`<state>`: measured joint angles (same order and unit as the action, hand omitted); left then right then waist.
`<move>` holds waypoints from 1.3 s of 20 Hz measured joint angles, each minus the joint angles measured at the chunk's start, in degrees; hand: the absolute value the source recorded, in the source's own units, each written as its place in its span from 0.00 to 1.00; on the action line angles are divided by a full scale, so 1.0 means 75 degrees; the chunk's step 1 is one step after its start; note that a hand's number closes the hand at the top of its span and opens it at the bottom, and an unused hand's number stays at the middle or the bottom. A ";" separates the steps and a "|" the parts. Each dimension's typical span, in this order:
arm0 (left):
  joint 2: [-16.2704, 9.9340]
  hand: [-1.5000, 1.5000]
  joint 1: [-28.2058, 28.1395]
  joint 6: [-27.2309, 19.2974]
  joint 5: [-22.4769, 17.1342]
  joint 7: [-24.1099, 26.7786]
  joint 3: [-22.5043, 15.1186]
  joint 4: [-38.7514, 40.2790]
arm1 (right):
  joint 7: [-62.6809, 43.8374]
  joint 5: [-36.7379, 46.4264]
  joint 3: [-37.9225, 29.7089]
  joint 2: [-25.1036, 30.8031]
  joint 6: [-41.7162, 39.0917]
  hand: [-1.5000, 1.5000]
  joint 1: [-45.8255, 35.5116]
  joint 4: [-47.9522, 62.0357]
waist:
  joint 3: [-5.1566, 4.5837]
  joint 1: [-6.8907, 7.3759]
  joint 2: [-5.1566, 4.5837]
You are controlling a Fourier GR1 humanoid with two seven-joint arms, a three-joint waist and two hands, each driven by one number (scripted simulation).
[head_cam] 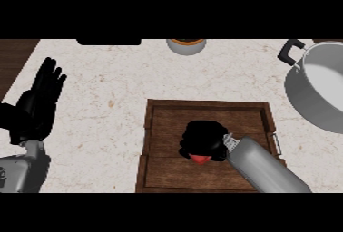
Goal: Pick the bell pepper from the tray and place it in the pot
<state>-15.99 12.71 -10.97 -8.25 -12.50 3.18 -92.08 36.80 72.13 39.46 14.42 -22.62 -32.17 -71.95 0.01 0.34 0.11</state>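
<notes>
Right hand (202, 139) at 6 o'clock over the wooden tray (161, 136), fingers curled round the red bell pepper (199, 158), mostly hidden, only its tip showing. Left hand (36, 106) at 9 o'clock, fingers straight, resting. Pot (315, 97) at 2 o'clock, well apart from the pepper. Small bowl (185, 45) at 12 o'clock.

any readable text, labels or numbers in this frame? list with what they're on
None readable. No print shows on the brown wooden tray, the grey metal pot, the speckled counter or the round orange-topped container at the far edge. The red bell pepper is mostly hidden under the right hand.
</notes>
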 measured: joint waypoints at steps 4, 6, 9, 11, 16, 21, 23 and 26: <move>0.0041 0.50 -0.0161 0.0145 0.0008 0.0017 0.0120 -0.0104 | 0.0302 0.0333 -0.0136 -0.0108 0.0179 1.00 0.0158 0.0081 | -0.0003 0.0000 0.0021; 0.0022 0.50 -0.0225 0.0230 -0.0034 0.0080 0.0229 -0.0070 | 0.0428 0.0378 -0.0212 0.0101 0.0253 1.00 0.0433 -0.0198 | -0.0004 -0.0039 0.0030; 0.0001 0.50 -0.0388 0.0166 -0.0038 0.0085 0.0353 -0.0114 | 0.0649 0.0009 -0.0593 0.0947 0.0679 1.00 0.1511 -0.0878 | -0.0004 -0.0286 0.0113; -0.0019 0.50 -0.0530 0.0115 -0.0035 0.0136 0.0460 -0.0110 | 0.0967 -0.0429 -0.0952 0.1481 0.1014 1.00 0.2267 -0.1126 | -0.0002 -0.0526 0.0163; -0.0022 0.50 -0.0780 0.0025 -0.0022 0.0198 0.0596 -0.0214 | 0.1978 -0.1556 -0.1974 0.2950 0.1756 1.00 0.4065 -0.1825 | -0.0034 -0.0783 0.0211; -0.0038 0.50 -0.0891 0.0064 -0.0054 0.0184 0.0628 -0.0322 | 0.2819 -0.3219 -0.3298 0.4113 0.2158 1.00 0.5806 -0.2267 | -0.0022 -0.0819 0.0144; -0.0028 0.50 -0.0917 0.0040 -0.0046 0.0143 0.0621 -0.0396 | 0.2941 -0.4146 -0.3927 0.4318 0.2184 1.00 0.6279 -0.2436 | -0.0016 -0.0839 0.0137; -0.0008 0.50 -0.0905 0.0024 -0.0015 0.0148 0.0596 -0.0416 | 0.3023 -0.5613 -0.4836 0.4479 0.2131 1.00 0.6831 -0.2693 | -0.0016 -0.0839 0.0120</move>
<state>-16.05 5.93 -10.79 -8.36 -11.39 7.65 -95.21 59.47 30.02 3.20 48.01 -6.64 19.06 -92.15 -0.11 -5.95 1.01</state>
